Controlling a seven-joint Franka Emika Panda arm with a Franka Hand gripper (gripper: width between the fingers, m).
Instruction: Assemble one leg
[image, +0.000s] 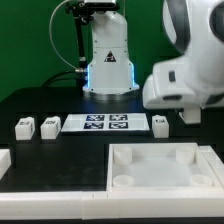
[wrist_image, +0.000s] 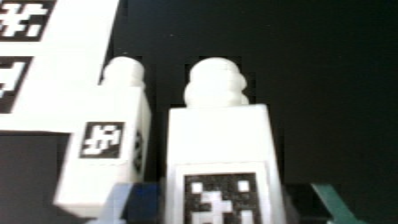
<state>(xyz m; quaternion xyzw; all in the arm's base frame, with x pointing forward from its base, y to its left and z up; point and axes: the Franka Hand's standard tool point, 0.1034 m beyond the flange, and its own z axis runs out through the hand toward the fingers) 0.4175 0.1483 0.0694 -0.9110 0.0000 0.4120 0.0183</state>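
Fingers (wrist_image: 143, 196) of my gripper (wrist_image: 228, 200) flank the leg (wrist_image: 221, 140), one on each side, and they pinch it. Just beside it lies a second leg (wrist_image: 111, 130), next to the marker board (wrist_image: 36, 60). Two more legs (image: 24, 126) (image: 49, 124) sit at the exterior view's left and the tray (image: 160, 150) at its lower right.
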